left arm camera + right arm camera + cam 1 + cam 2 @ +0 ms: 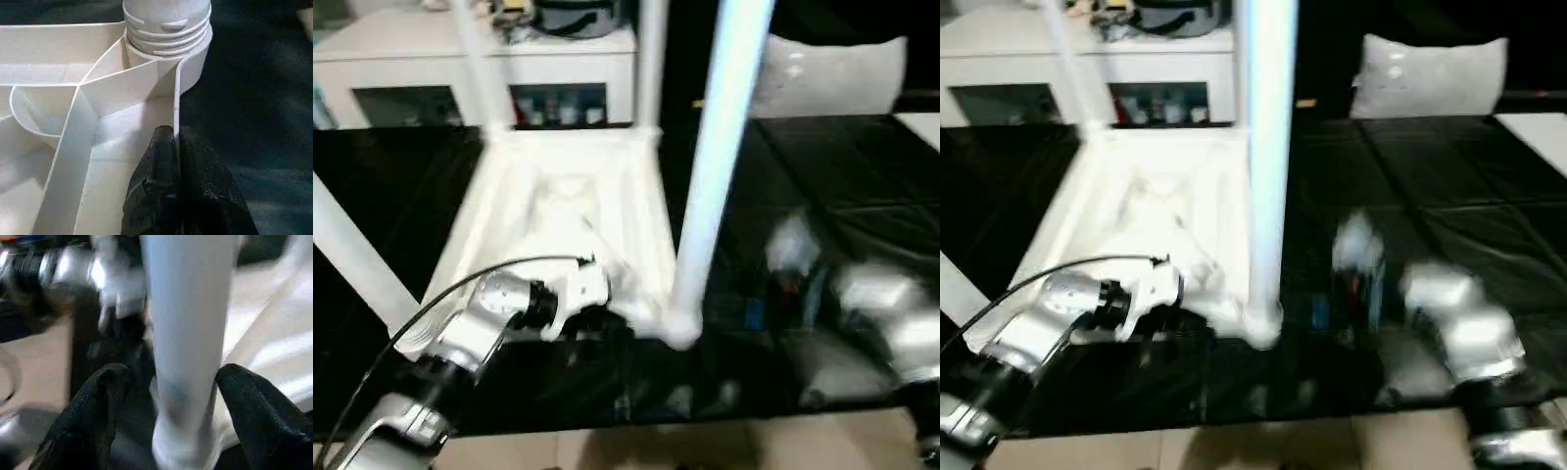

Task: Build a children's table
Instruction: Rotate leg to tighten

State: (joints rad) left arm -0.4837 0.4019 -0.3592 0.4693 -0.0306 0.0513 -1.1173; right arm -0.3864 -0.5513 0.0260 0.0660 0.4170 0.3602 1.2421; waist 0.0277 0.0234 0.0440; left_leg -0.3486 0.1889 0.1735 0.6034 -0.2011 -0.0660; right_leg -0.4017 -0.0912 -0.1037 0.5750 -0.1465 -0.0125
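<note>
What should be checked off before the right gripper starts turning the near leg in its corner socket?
1. Tabletop lies underside up on the black work table: ok.
2. Near leg stands upright in its corner socket: ok.
3. Leg screwed fully home: not ok, thread rings show above the socket.
4. Left gripper shut on the tabletop's side wall to steady it: ok.
5. Right gripper has a finger on either side of the leg: ok.
6. Right gripper clamped firmly on the leg: not ok.
</note>
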